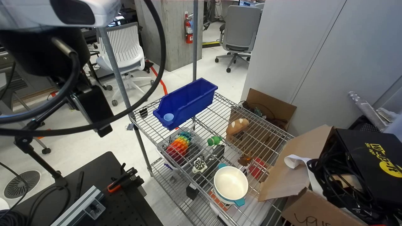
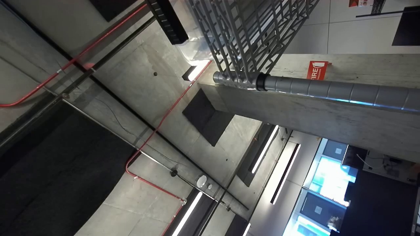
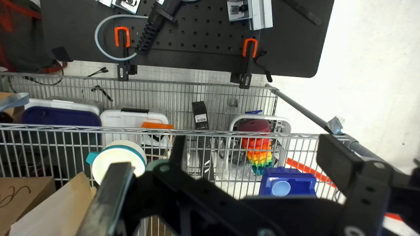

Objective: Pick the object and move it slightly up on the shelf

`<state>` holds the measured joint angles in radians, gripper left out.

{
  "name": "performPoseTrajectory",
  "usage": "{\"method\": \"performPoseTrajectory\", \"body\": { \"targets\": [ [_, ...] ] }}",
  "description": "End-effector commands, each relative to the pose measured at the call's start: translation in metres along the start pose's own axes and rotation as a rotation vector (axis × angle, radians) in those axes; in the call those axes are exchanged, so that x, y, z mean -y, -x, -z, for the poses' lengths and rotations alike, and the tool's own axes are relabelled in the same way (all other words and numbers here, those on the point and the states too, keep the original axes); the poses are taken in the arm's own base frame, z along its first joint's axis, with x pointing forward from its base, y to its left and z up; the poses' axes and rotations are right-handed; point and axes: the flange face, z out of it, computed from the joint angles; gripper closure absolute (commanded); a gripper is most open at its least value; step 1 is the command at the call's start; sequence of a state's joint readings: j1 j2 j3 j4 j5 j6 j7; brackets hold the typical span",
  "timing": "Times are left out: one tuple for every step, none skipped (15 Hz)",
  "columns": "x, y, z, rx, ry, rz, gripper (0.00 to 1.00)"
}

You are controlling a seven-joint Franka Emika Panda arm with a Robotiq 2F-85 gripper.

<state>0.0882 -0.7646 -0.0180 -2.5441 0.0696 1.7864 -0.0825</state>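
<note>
A red sign [image 2: 317, 70] bearing the word "FIRE" shows at 2 o'clock in an exterior view. Yellow lettering, turned and hard to read, marks a black case [image 1: 370, 166] between 3 and 4 o'clock in an exterior view, where it sits with black cables [image 1: 345, 185] in a cardboard box [image 1: 292, 175]; marker writing on the box is cut off at the frame's lower edge. A white label [image 3: 200, 118] near the wrist view's centre carries print too small to read.

On the upper tier of the shelf [image 1: 207, 128], a deep blue bin [image 1: 188, 97] at the tier's 11 o'clock holds a light blue cup [image 1: 168, 117], and a cream pot [image 1: 230, 182] with teal handles sits at 5 o'clock. Below the tier, toward 9 o'clock, a white tub [image 3: 274, 117] holds a rainbow-coloured item [image 1: 179, 146].

The shelf, a silver-white wire rack with slender grey posts [image 1: 194, 40], spans an exterior view from its centre toward 5 o'clock. Which item is the task's object cannot be told. The robot arm [image 1: 78, 12] enters at 10 o'clock; in the wrist view, the gripper [image 3: 251, 157] has its fingers spread wide, shelf wires showing between them.
</note>
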Motion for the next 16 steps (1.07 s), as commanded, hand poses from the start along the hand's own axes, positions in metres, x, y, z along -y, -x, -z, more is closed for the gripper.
{"method": "performPoseTrajectory", "body": {
  "targets": [
    [0.000,0.000,0.001,0.001,0.000,0.000,0.00],
    [0.000,0.000,0.001,0.001,0.000,0.000,0.00],
    [0.002,-0.005,-0.001,0.005,-0.008,-0.017,0.00],
    [0.006,-0.017,-0.004,0.017,0.003,-0.056,0.00],
    [0.009,-0.024,-0.007,0.027,0.007,-0.083,0.00],
    [0.013,-0.038,-0.013,0.039,0.018,-0.111,0.00],
    [0.015,-0.047,-0.017,0.052,0.030,-0.148,0.00],
    [0.016,-0.063,-0.023,0.045,0.031,-0.164,0.00],
    [0.018,-0.075,-0.028,0.044,0.038,-0.183,0.00],
    [0.016,-0.094,-0.038,0.037,0.036,-0.197,0.00],
    [0.016,-0.109,-0.045,0.034,0.033,-0.213,0.00],
    [0.012,-0.127,-0.057,0.027,0.020,-0.236,0.00],
    [0.008,-0.142,-0.066,0.026,0.019,-0.254,0.00],
    [0.001,-0.158,-0.083,0.017,0.029,-0.262,0.00],
    [-0.003,-0.171,-0.094,0.003,0.032,-0.271,0.00],
    [-0.011,-0.185,-0.114,-0.003,0.035,-0.268,0.00]
  ]
}}
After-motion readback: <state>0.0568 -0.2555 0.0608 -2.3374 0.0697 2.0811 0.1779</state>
